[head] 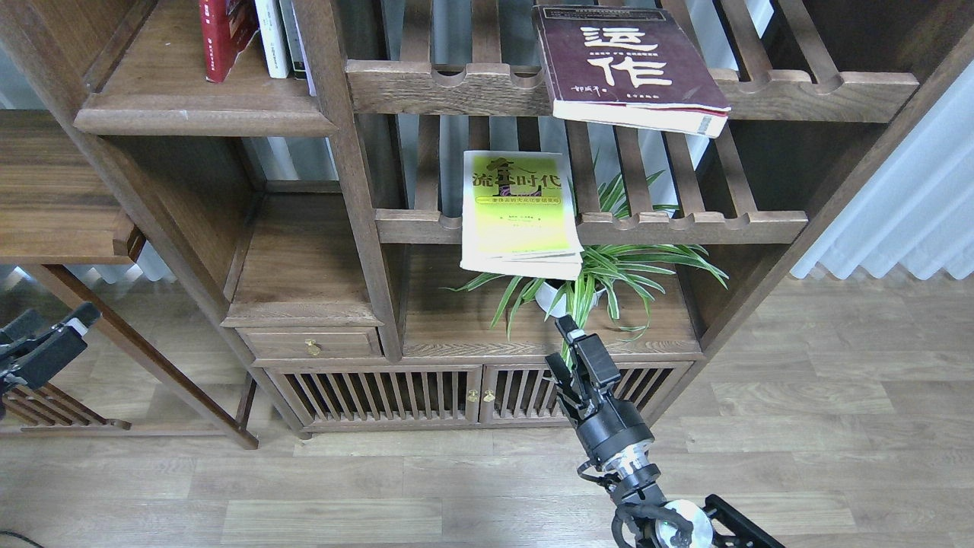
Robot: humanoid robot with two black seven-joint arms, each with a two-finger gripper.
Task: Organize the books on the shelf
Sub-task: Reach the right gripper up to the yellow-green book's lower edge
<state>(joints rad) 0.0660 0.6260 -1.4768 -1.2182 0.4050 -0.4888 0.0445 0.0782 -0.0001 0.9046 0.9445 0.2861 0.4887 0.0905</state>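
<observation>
Jaws of the right gripper point(572, 352) are dark and seen nearly end-on, so I cannot tell if they are spread or pressed together; nothing is between them. The left gripper point(47, 340) is small at the left edge, and its jaws also cannot be judged.

The lime-yellow paperback book point(519, 211) lies flat on the lower slatted rack point(685, 226), its near end hanging out over the scalloped front rail. It is up and a little to the left from the right gripper, with its long axis running from front to back. The right arm is clearly nearer to it. The thick dark maroon paperback with white characters point(628, 65) lies the same way on the upper slatted rack point(456, 85), higher and further. The solid dark-brown wooden shelf point(190, 114) is at the upper left, with a red book point(224, 34) already standing at its back.

The right arm rises from the bottom edge, gripper pointing up, in front of the green potted plant point(601, 278).
</observation>
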